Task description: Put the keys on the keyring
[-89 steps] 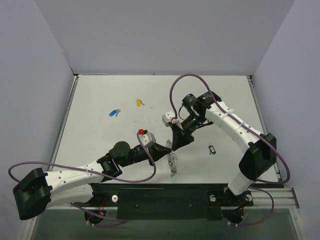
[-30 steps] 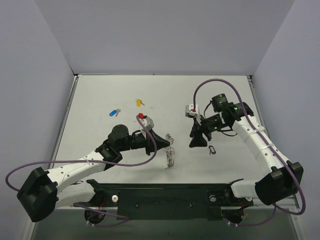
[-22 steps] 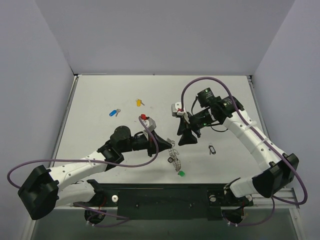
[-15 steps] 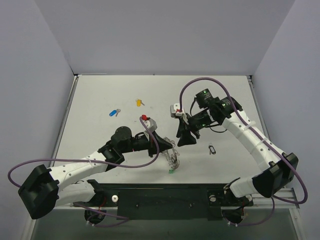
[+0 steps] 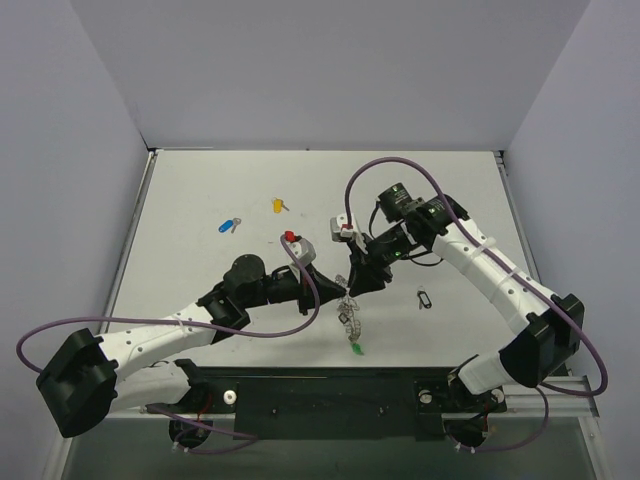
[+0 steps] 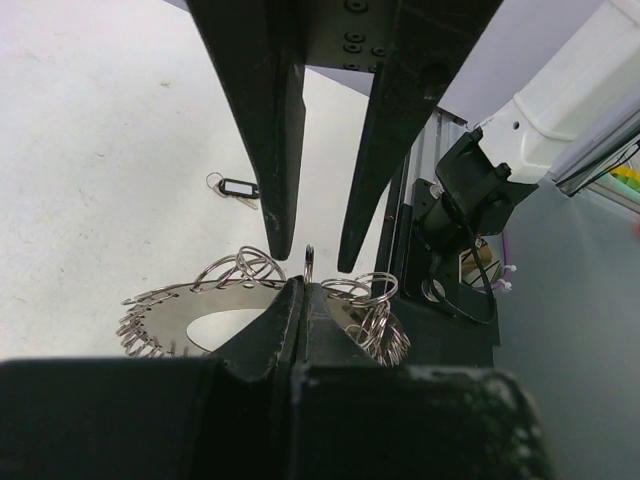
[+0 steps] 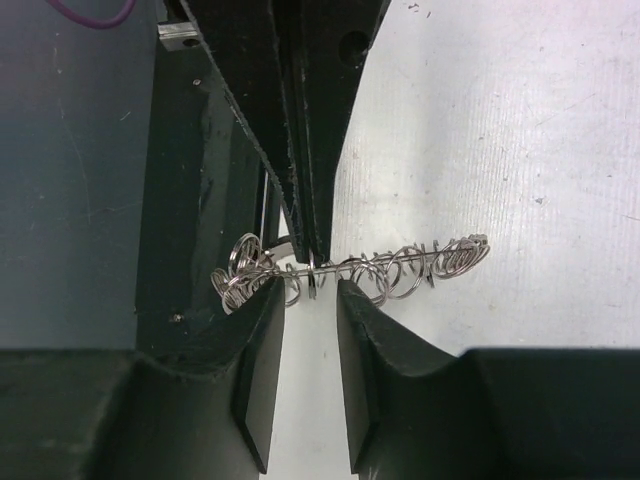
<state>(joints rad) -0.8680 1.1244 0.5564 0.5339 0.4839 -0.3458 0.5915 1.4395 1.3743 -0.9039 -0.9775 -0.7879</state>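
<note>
While the green key (image 5: 357, 349) is hanging toward the near edge of the table (image 5: 450, 190), the left gripper (image 5: 337, 297) is clamping the keyring (image 5: 347, 316) and the right gripper (image 5: 351, 288), jaws parted, is straddling one ring; beyond, blue key (image 5: 229, 225) and yellow key (image 5: 279, 205) are lying unobstructed.

Clearance about the keyring (image 5: 347, 318)
Left gripper (image 5: 337, 293) and right gripper (image 5: 353, 287) meet at its far end, blocking both flanks. Black tag (image 5: 424, 297) lies to its right, blue key (image 5: 228, 226) and yellow key (image 5: 279, 205) far-left. The tabletop (image 5: 450, 190) far-right is open.
</note>
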